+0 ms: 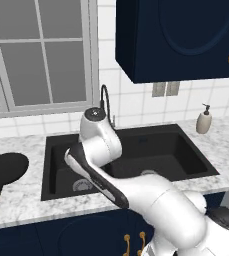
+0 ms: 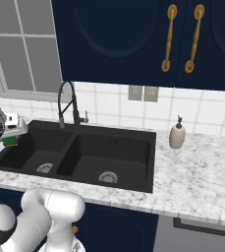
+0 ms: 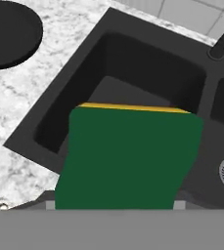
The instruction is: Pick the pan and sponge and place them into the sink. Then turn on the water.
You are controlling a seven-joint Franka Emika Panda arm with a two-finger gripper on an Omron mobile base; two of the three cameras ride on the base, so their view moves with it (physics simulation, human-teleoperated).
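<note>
- The sink point(image 1: 186, 160) is big and black, with no water running yet.
- The pan point(image 1: 6, 169) sits on the counter point(image 1: 31, 200) left of it, waiting its turn.
- The sponge point(image 3: 128, 156) hangs over the left basin, ready to swing left.
- The gripper point(image 2: 12, 134) pinches the sponge.

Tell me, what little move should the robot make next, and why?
Probably open the claw and drop the sponge: the hand view shows it held over the sink, above the basin nearest the pan, which sits on the counter.
</note>
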